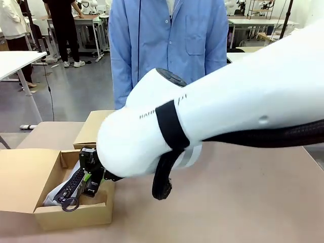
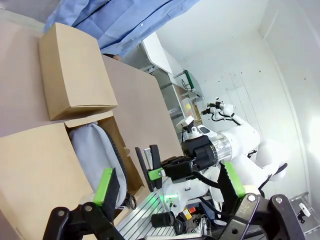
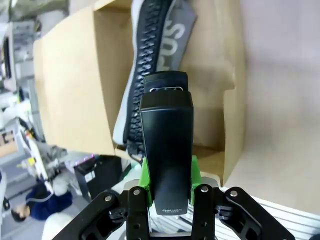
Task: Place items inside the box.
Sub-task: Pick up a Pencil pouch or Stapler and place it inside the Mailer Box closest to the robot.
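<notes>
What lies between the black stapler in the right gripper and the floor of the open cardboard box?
Under the black stapler, the grey zip pouch with black zipper lies there, as the right wrist view shows.

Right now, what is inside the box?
A grey pouch lies in the box; the right gripper holds a stapler over it. Anything under the pouch is hidden.

The right end effector (image 3: 168, 174) grips a black stapler (image 3: 166, 135) at its near end, between the green pads (image 3: 145, 172). The far end of the stapler points over an open cardboard box (image 3: 70, 90). Inside the box, farther than the stapler, lies a grey zip pouch (image 3: 180, 30) with a black zipper and pale letters. Bare table (image 3: 280, 75) lies beside the box.
</notes>
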Robot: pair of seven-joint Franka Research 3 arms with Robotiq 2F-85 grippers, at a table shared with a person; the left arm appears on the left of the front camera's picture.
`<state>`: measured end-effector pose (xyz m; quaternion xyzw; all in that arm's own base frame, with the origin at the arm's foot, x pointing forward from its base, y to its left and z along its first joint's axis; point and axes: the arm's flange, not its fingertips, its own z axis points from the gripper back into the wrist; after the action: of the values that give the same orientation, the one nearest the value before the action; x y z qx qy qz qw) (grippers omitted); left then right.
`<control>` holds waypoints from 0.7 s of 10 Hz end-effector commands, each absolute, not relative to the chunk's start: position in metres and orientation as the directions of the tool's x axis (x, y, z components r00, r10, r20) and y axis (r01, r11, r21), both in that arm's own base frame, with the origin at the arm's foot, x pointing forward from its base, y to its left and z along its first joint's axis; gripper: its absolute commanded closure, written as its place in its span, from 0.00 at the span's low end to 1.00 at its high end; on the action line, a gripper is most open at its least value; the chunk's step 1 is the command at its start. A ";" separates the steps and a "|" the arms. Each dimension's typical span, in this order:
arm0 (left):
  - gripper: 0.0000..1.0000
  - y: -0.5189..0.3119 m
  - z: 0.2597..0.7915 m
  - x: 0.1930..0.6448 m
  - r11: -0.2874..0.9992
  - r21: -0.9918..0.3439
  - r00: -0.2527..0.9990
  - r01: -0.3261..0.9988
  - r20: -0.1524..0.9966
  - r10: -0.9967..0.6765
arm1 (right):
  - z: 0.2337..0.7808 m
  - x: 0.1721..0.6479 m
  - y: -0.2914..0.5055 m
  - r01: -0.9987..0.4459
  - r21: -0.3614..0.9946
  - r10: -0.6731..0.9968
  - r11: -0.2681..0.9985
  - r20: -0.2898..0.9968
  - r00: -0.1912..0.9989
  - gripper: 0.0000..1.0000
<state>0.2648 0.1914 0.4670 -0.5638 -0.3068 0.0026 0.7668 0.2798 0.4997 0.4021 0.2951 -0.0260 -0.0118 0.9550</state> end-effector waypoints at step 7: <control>0.00 0.190 0.468 0.265 0.352 -0.861 0.797 0.367 0.487 0.359 | 0.396 0.310 0.539 0.013 0.479 -0.029 0.878 0.026 0.999 0.67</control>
<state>0.2648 0.1914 0.4669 -0.5639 -0.3067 0.0026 0.7668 0.3056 0.5306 0.3921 0.2556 -0.0110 -0.0192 0.9665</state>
